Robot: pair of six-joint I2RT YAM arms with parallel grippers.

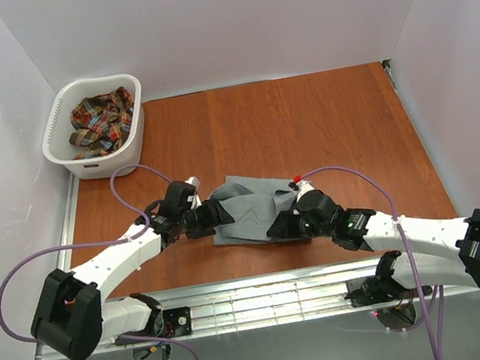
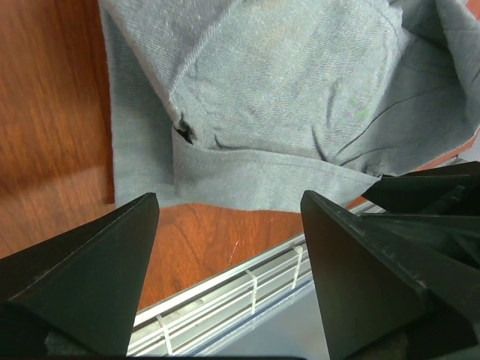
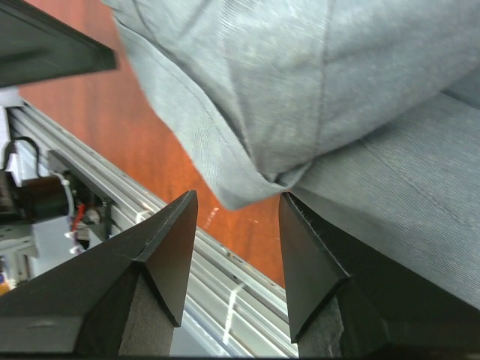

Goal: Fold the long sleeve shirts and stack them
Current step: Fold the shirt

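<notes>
The grey long sleeve shirt (image 1: 253,207) lies bunched on the wooden table near its front edge. My left gripper (image 1: 220,212) is at the shirt's left end, open and empty; in the left wrist view the grey cloth (image 2: 285,97) lies just beyond the fingertips. My right gripper (image 1: 281,225) is at the shirt's front right, open; in the right wrist view a grey fold (image 3: 300,112) hangs just past the tips. The plaid shirt (image 1: 103,121) lies crumpled in the white basket.
The white laundry basket (image 1: 67,153) stands at the table's back left corner. A metal rail (image 1: 266,285) runs along the table's front edge just below both grippers. White walls close in the left, right and back.
</notes>
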